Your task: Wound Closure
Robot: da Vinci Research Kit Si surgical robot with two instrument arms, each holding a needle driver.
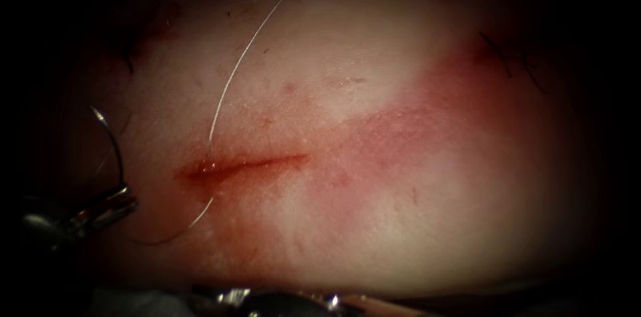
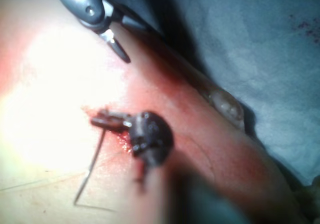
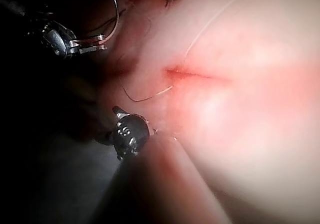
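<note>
The cut (image 1: 247,165) is a short red slit in the pale tissue (image 1: 374,223). My left tool (image 1: 117,202) is to the left of it, shut on the curved needle (image 1: 115,147) near its lower end. The rest of the curve rises free above the jaws, out of the tissue. The thread (image 1: 230,80) comes down from the top into the cut's left end. It comes out below the cut and loops back toward the left tool. My right tool (image 2: 118,49) hovers at the tissue's near edge, open and holding nothing. The needle (image 2: 90,176) also hangs from the left tool's jaws.
Dark ends of an older stitch (image 1: 511,57) sit on the tissue at the far right. Red fluid stains the tissue around and to the right of the cut. A blue drape (image 2: 260,49) lies beyond the tissue's near edge.
</note>
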